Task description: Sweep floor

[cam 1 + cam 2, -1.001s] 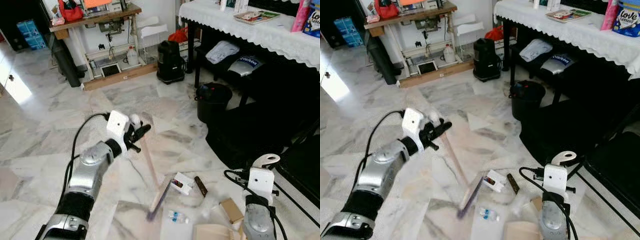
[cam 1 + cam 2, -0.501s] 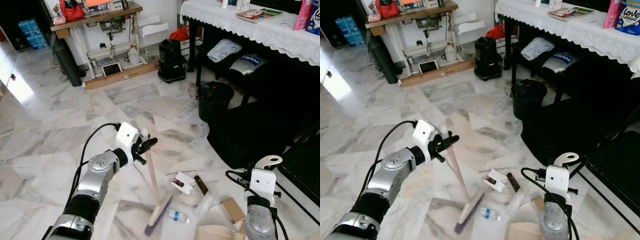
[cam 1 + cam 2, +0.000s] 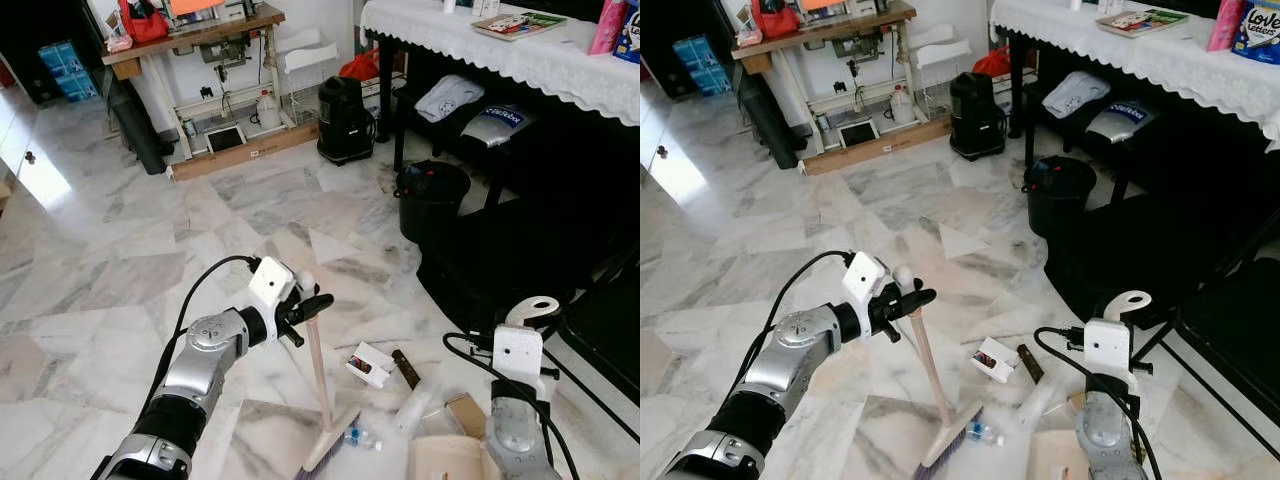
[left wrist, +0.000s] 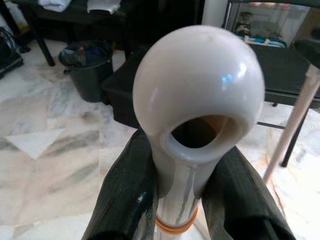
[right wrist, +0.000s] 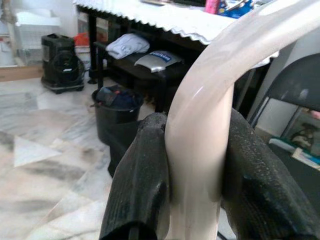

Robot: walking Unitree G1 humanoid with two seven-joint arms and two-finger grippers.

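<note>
left pincer (image 3: 902,302) — clamps broom (image 3: 932,396) top | bristles below — on floor (image 3: 790,230)

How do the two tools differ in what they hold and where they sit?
The left tool grips the top of the broom, raised at mid-height; the right tool grips the curved cream handle of the dustpan, slightly lower, at the robot's right. The broom stands nearly upright, bristles on the floor; the dustpan lies flat. Both tools are shut on pale handles.
</note>
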